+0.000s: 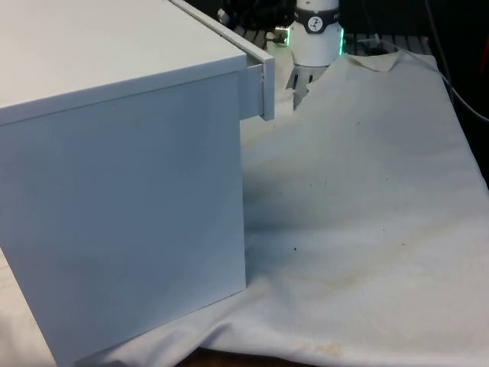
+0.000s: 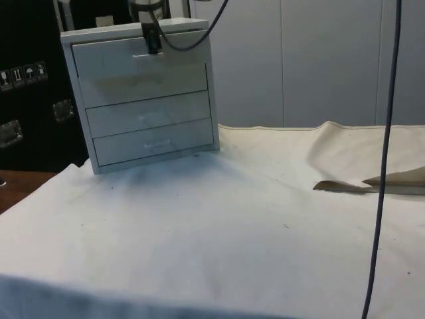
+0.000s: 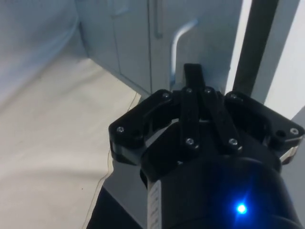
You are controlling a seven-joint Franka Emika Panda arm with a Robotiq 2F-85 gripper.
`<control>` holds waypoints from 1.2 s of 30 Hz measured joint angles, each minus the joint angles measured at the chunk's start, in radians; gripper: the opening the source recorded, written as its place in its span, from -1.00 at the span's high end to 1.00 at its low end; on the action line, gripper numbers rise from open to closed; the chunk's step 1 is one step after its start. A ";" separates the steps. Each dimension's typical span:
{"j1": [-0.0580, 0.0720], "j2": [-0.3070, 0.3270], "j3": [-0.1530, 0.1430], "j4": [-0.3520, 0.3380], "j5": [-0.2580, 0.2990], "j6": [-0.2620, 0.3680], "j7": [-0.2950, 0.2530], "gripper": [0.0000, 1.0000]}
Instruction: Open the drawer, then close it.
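The hand (image 3: 193, 78), fingers closed together, sits at the top drawer's handle (image 3: 180, 40), placed to hook or push it. The top drawer (image 2: 141, 63) projects slightly from the chest of drawers (image 2: 147, 93), which stands on the cloth-covered surface (image 2: 219, 226).

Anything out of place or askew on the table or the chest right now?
The top drawer stands slightly out from the chest of drawers, with the end effector at its front. The white cloth is rumpled and folded near its far edge.
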 measured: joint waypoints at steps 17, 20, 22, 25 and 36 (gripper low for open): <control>-0.009 0.081 -0.052 0.062 0.000 0.042 0.026 1.00; -0.012 0.103 -0.066 0.077 0.000 0.055 0.034 1.00; -0.012 0.108 -0.069 0.081 0.000 0.058 0.036 1.00; -0.014 0.121 -0.075 0.090 0.000 0.064 0.043 1.00; 0.006 0.096 -0.062 0.085 -0.002 0.033 0.072 1.00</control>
